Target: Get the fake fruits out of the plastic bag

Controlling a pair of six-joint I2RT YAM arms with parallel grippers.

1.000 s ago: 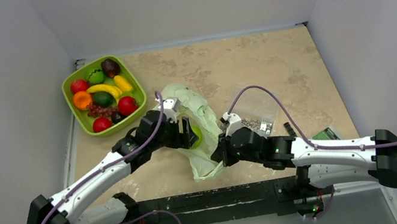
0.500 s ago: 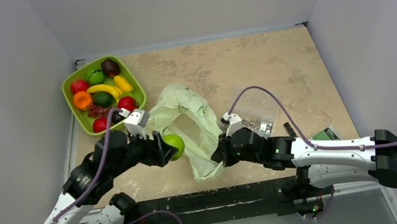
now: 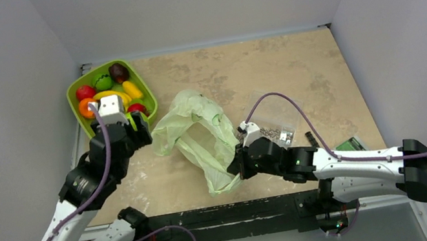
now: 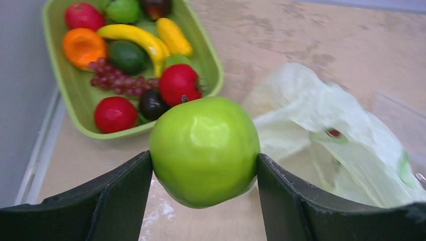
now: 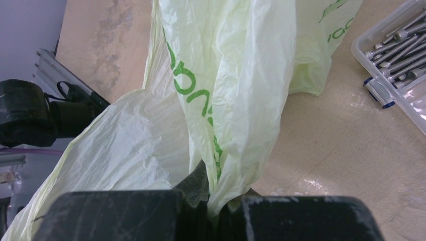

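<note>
My left gripper is shut on the light green fruit, a glossy apple held above the table just in front of the green tray. In the left wrist view both fingers press the apple's sides. The pale green plastic bag lies crumpled at the table's middle, to the right of the apple. My right gripper is shut on a bunched fold at the bag's near end. A small red spot shows on the bag; I cannot tell what it is. No yellow fruit shows in the bag.
The tray holds several fruits, among them a banana, an orange fruit and grapes. A clear box of screws lies right of the bag and also shows in the right wrist view. A small green item lies by the right arm.
My left gripper has carried the green apple out of the bag's mouth, left and back toward the tray. The bag's mouth has slumped. The right gripper has not moved.
</note>
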